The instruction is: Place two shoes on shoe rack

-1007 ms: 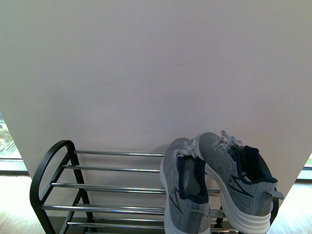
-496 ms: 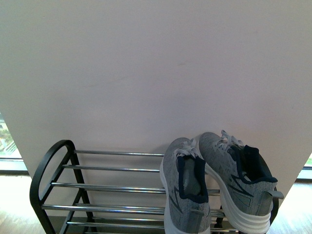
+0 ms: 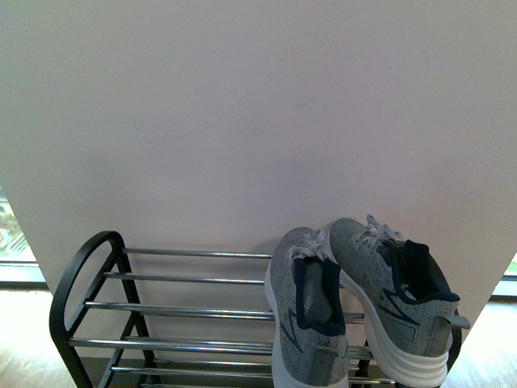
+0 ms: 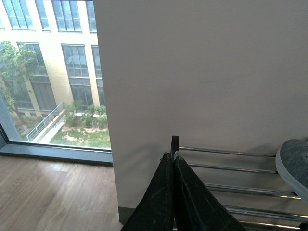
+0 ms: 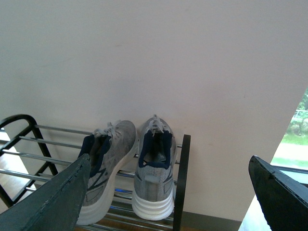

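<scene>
Left fingers [image 4: 161, 197], left wrist view: pressed together, holding nothing. Beyond them are the rack [image 4: 226, 169] rods, with the left shoe [image 4: 294, 166] toe at the picture edge. The wall [image 4: 202, 62] stands behind, with a window [image 4: 53, 72] and wooden floor [image 4: 43, 192] alongside.

Right fingers [image 5: 53, 199], right wrist view: spread wide, holding nothing. Between them show the left shoe and right shoe [image 5: 154, 163], just beside each other on the rack's top shelf, toes to the wall.

Front view: both shoes occupy the right end of the top shelf, heels toward the camera.
</scene>
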You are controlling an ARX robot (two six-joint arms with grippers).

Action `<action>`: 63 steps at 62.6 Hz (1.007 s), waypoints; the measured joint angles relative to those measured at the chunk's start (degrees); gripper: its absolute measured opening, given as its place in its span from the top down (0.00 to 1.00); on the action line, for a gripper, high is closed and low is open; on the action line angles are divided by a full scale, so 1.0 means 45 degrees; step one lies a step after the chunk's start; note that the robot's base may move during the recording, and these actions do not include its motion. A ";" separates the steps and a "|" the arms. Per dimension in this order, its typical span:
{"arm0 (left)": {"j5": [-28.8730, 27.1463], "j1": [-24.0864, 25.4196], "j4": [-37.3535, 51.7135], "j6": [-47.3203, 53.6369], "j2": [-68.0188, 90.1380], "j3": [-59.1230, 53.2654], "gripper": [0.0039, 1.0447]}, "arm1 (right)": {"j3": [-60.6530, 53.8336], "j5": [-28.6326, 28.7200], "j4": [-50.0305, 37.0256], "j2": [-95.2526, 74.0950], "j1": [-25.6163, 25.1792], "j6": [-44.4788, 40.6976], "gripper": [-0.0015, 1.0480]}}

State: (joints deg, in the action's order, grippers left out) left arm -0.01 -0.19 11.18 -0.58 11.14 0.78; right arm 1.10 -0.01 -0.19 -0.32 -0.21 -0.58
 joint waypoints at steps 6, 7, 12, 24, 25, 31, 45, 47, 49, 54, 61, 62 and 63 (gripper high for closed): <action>0.0005 -0.0005 -0.0316 0.0000 -0.0301 0.0000 0.99 | 0.0000 0.0000 0.0000 0.0000 0.0000 0.0000 0.09; 0.0000 -0.0005 -0.0466 0.0000 -0.0452 0.0000 0.99 | 0.0000 0.0000 0.0000 0.0000 0.0000 0.0000 0.09; 0.0005 0.0000 -0.2084 0.0000 -0.1632 0.0000 0.99 | 0.0000 -0.0005 0.0000 0.0000 0.0000 0.0000 0.09; 0.0000 0.0010 -0.2497 0.0000 -0.2254 0.0000 0.99 | 0.0000 0.0000 0.0000 0.0000 0.0000 0.0000 0.09; -0.0005 0.0010 -0.2487 0.0000 -0.2254 0.0000 0.99 | 0.0000 -0.0005 0.0000 0.0000 0.0000 0.0000 0.09; 0.0005 0.0010 -0.2487 0.0005 -0.2263 0.0000 0.99 | 0.0000 0.0000 0.0000 0.0005 0.0000 0.0000 0.09; 0.0000 0.0010 -0.2492 0.0000 -0.2268 0.0000 0.87 | 0.0000 0.0000 0.0000 0.0005 0.0000 0.0000 0.09; 0.0000 0.0010 -0.2487 0.0000 -0.2268 0.0000 0.82 | 0.0000 0.0000 0.0000 0.0005 0.0000 0.0000 0.09; 0.0000 0.0010 -0.2487 0.0000 -0.2268 0.0000 0.76 | 0.0000 0.0000 0.0000 0.0005 0.0000 0.0000 0.09; 0.0000 0.0010 -0.2487 0.0000 -0.2268 0.0000 0.64 | 0.0000 0.0000 0.0000 0.0005 0.0000 0.0000 0.09; 0.0000 0.0010 -0.2487 0.0000 -0.2268 0.0000 0.47 | 0.0000 0.0000 0.0000 0.0005 0.0000 0.0000 0.09; 0.0000 0.0010 -0.2487 0.0000 -0.2268 0.0000 0.44 | 0.0000 -0.0005 0.0000 0.0005 0.0000 0.0000 0.09; 0.0000 0.0010 -0.2487 0.0000 -0.2268 0.0000 0.42 | 0.0000 0.0000 0.0000 0.0005 0.0000 0.0000 0.09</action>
State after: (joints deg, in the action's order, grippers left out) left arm -0.01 -0.14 -0.01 -0.58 0.93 0.78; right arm 1.10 -0.01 -0.19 -0.30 -0.21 -0.58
